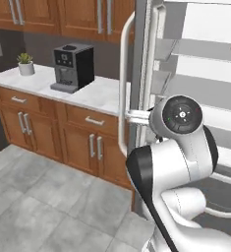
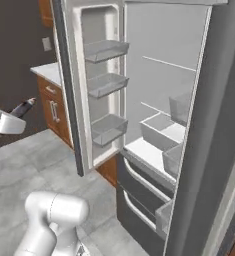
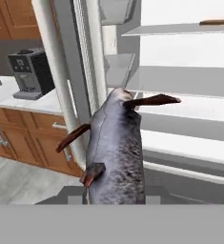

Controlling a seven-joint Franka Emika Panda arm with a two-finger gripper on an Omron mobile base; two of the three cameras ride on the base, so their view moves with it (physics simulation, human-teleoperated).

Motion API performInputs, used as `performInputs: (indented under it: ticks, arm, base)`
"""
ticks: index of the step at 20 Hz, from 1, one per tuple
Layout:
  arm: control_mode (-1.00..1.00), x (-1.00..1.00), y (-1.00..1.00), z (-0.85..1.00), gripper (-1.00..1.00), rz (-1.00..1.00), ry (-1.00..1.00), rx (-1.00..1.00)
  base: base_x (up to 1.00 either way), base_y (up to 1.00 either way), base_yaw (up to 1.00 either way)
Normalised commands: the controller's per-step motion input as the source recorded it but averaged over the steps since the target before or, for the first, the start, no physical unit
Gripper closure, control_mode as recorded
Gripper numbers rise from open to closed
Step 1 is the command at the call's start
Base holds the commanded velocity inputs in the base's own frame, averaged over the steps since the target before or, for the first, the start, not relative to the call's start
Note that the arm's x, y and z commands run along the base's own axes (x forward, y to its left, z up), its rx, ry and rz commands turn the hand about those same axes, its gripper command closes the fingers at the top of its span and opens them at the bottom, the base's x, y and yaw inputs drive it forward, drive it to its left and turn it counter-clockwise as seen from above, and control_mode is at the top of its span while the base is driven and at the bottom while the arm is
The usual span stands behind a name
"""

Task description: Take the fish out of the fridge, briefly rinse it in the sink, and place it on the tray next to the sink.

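Smooth, grey-mottled, torpedo-shaped fish [image 3: 116, 152] with thin reddish-brown fins, clamped in the nearly closed gripper [image 2: 25, 107] outside the tall grey steel-look fridge [image 2: 154, 125]. In the hand view its long axis runs away from the hand, toward the pale grey shelves [image 3: 180, 78]. Beside the fridge, a white marble countertop [image 1: 63, 86] carries a boxy black coffee machine [image 1: 73, 66].
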Motion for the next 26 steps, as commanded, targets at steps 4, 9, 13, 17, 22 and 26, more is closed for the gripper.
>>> performInputs:
  ticks: [4,9,13,17,22,26]
  arm:
    - [1.0,0.0,0.0,0.0,1.0,0.0,0.0,0.0]
    - [1.0,0.0,0.0,0.0,1.0,0.0,0.0,0.0]
    - [1.0,0.0,0.0,0.0,1.0,0.0,0.0,0.0]
    - [1.0,0.0,0.0,0.0,1.0,0.0,0.0,0.0]
    - [1.0,0.0,0.0,0.0,1.0,0.0,0.0,0.0]
    - [1.0,0.0,0.0,0.0,1.0,0.0,0.0,0.0]
  base:
    - [-0.72,0.36,0.49]
    - [-1.0,0.51,-0.07]
    - [-0.97,0.48,-0.52]
    - [-0.77,0.16,-0.78]
    - [-0.5,0.04,-0.88]
    - [-0.19,-0.22,-0.88]
